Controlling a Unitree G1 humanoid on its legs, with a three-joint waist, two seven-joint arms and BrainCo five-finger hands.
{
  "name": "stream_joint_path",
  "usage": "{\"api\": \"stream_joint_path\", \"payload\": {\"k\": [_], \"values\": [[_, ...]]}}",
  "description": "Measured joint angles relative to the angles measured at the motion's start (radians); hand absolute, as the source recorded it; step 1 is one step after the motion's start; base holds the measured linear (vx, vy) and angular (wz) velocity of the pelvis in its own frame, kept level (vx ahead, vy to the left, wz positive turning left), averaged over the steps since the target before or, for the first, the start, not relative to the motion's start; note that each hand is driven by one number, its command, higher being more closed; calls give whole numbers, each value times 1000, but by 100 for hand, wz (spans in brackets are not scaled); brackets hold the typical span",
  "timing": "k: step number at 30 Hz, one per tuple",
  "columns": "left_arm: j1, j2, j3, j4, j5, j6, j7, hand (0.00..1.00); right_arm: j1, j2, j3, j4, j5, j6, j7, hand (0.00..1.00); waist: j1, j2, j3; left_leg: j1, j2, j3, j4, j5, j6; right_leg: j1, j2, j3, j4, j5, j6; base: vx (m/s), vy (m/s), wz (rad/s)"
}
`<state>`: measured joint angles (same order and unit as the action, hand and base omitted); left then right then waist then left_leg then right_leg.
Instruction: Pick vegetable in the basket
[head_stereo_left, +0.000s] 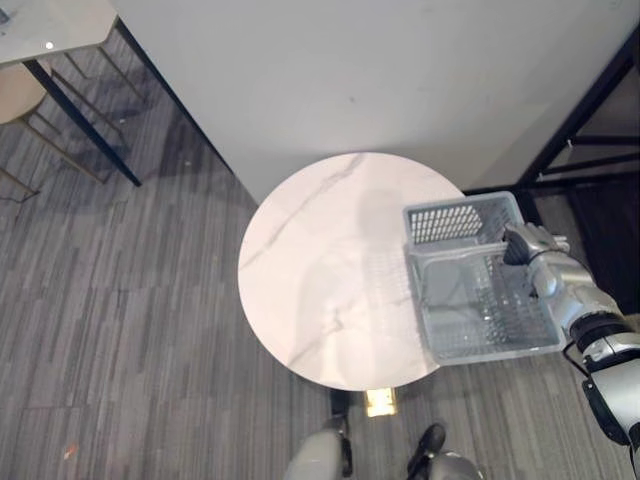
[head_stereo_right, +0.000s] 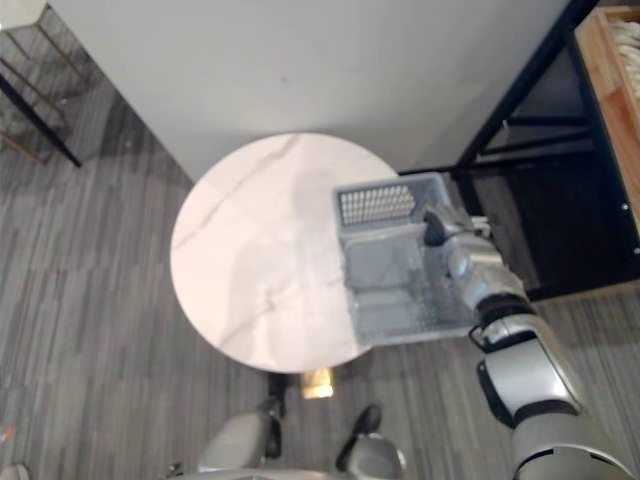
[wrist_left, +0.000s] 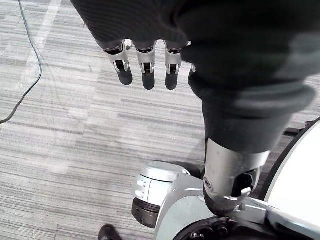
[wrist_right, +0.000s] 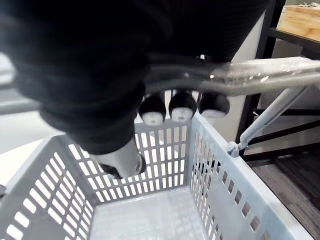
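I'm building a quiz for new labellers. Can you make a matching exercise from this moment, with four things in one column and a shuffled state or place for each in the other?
1. basket
2. left hand
3. right hand
4. table

A. fingers relaxed, above the striped floor
B. round, white, marbled
C. fingers curled round the handle
D. grey, nothing inside, at the table's right edge

Pairs: 1-D, 2-A, 3-C, 4-B
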<state>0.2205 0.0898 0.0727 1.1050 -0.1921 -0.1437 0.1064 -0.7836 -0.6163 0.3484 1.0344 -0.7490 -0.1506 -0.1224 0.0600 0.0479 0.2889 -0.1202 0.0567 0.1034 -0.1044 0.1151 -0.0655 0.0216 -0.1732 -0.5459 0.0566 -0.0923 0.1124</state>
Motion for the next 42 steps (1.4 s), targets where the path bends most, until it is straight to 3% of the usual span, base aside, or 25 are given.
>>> {"api": "stream_joint_path", "payload": {"k": [9, 14, 20, 26, 36, 42], "values": [[-1, 1, -1, -1, 12, 1, 1, 0, 1, 12, 18, -19, -36, 1, 23, 100, 1, -2, 0, 15, 6, 24, 0, 0, 0, 5, 1, 18, 4, 0, 0, -1, 0, -5], [-3, 7, -1, -2, 20, 5, 1, 0, 64, 29, 78, -140, -34, -1, 64, 100, -1, -11, -2, 52, 12, 54, 0, -2, -3, 16, 0, 64, 13, 0, 0, -11, -4, -21], [-1, 41, 4, -2, 54, 24, -4, 0, 189, 29, 94, -346, -33, -16, 112, 100, -20, -45, -23, 76, 19, 90, 0, -5, -7, 17, 1, 107, 16, 1, 0, -24, -2, -18], [4, 74, 14, 1, 88, 36, -17, 0, 309, -51, 93, -552, -13, -61, 127, 100, -36, -84, -83, 89, 22, 125, 0, -6, -6, 11, 3, 142, 8, 16, -1, -33, 10, -18], [19, 75, 46, 37, 104, 46, -42, 0, 525, -204, 1, -817, 61, -121, 133, 100, -65, -80, -148, 89, 37, 159, 0, -6, -5, -7, 18, 199, -21, 47, 0, -53, 15, -14], [30, 71, 53, 48, 129, 48, -45, 0, 647, -244, -83, -882, 63, -152, 154, 100, -87, -71, -189, 91, 41, 185, 0, -6, -5, -18, 23, 225, -21, 53, -4, 12, 2, -12]]}}
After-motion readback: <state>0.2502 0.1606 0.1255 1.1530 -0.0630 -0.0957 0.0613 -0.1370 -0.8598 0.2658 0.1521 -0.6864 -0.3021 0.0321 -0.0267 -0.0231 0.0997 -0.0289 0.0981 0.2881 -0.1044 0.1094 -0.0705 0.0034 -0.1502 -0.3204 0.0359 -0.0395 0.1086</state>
